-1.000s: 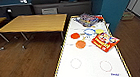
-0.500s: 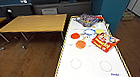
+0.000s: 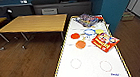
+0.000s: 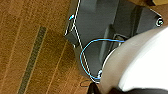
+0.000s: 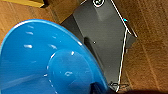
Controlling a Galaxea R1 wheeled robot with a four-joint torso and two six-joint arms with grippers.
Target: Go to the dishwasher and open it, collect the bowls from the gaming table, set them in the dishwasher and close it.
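The gaming table, white-topped with a yellow rim, stretches away in front of me in the head view. Near its middle lie a red-orange bowl and an orange bowl. A blue-rimmed round thing lies just beyond them. In the right wrist view a bright blue bowl looms very close, and my right gripper is shut on its rim. A pale rounded thing sits close to the left wrist camera, and I cannot tell what it is. The dishwasher is out of view.
A red game box and a colourful one lie on the table's far half. Yellow-topped tables stand to the left on the wooden floor. A teal wall corner is at the right. My dark base shows below the wrists.
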